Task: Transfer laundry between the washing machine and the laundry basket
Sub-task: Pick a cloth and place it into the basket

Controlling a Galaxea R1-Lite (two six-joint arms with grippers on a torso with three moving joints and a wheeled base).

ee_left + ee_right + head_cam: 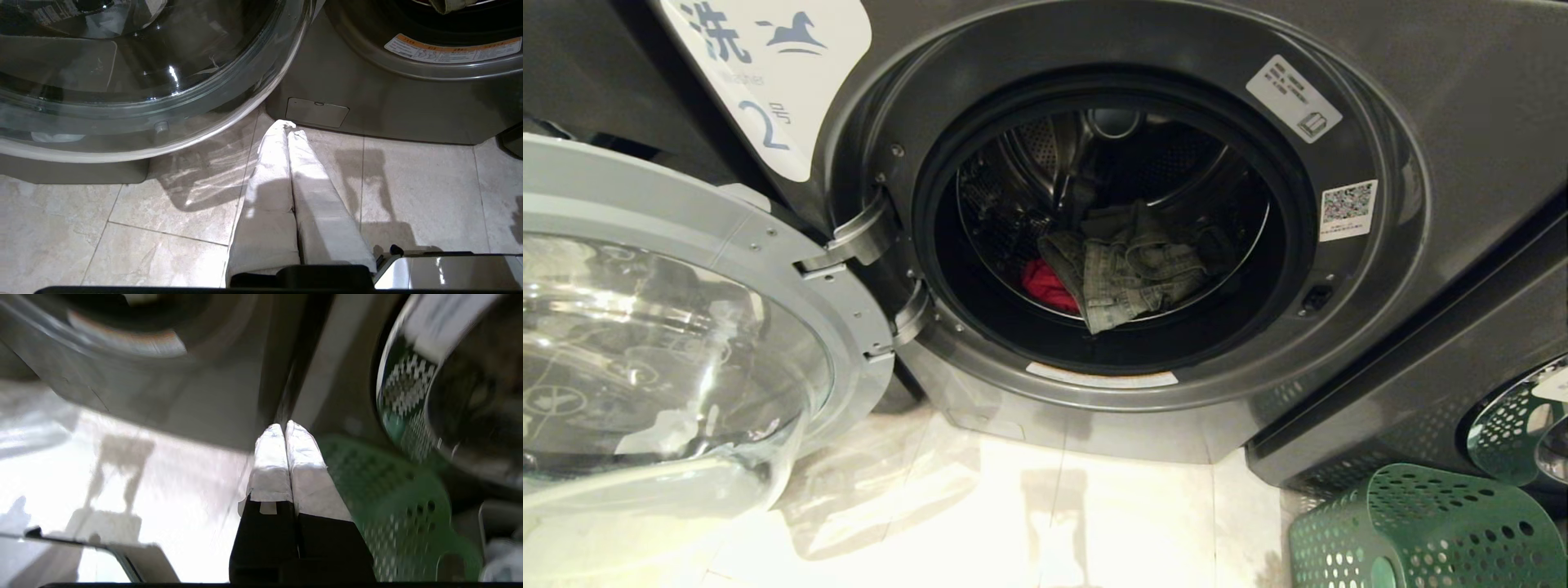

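Clothes: I see the clothes [1123,269], grey-green and red, just inside the washer [1462,122].
Basket: basket [1421,531] sits near, right, on the floor.
Grippers: left gripper [288,127] and right gripper [284,426] pinched together, holding nothing.
Tip: I'd spread fingers before reaching in.
Writing: "2" on washer.

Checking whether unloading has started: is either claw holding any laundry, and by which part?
Nothing is held. The left claw and right claw are both shut on nothing, low over the floor; the laundry lies inside the washing machine.
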